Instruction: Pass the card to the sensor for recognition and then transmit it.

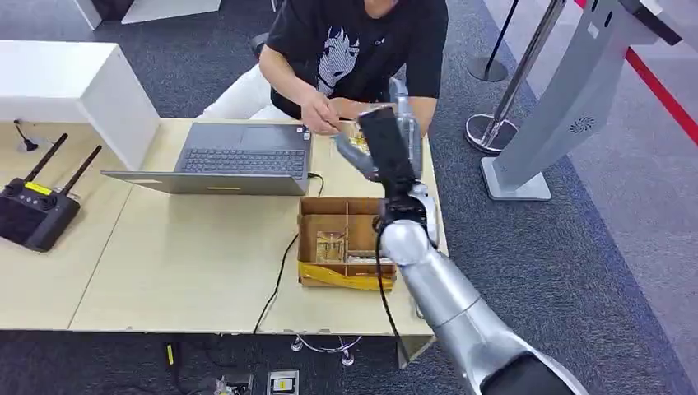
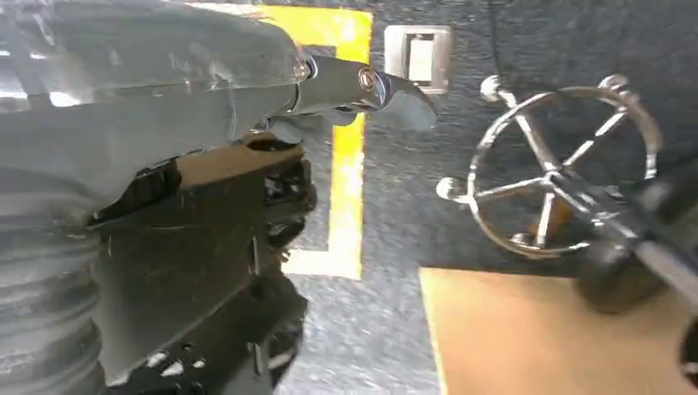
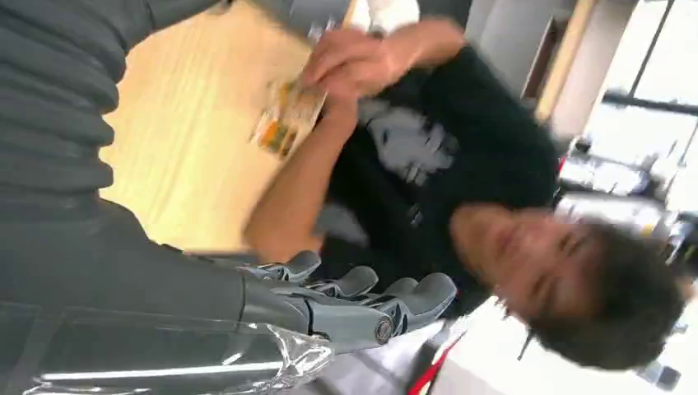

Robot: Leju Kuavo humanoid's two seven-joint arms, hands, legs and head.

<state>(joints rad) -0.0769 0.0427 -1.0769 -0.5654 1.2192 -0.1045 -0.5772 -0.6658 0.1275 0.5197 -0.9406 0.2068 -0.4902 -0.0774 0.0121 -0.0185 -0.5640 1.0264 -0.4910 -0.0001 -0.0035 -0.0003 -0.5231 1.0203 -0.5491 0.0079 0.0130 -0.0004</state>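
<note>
Two robot hands to account for. Left robot hand (image 2: pixel 272 148) hangs low at the robot's side over dark carpet and a yellow floor marking, well away from the work; its dark fingers look loosely curled with nothing in them, though the wrist view is too close to say for sure.

Right arm reaches forward over the worktop (image 1: pixel 189 255), past an open cardboard box (image 1: pixel 346 243) with dividers. Right robot hand (image 1: pixel 393 136) is at the worktop's far edge; in its wrist view the fingers (image 3: pixel 362 296) lie extended side by side, holding nothing.

Card (image 3: pixel 286 123), yellowish and blurred, sits in the person's hand (image 3: pixel 362 58), not the robot's. In the head view it lies just left of the right robot hand, close by, over the far worktop. Long axis cannot be read through the blur.

Judgement: handover looks to be at or past the exchange; the right hand is the only one near the card.

Farther left: an open laptop (image 1: pixel 239 160) and a black antenna box (image 1: pixel 37 210).
</note>
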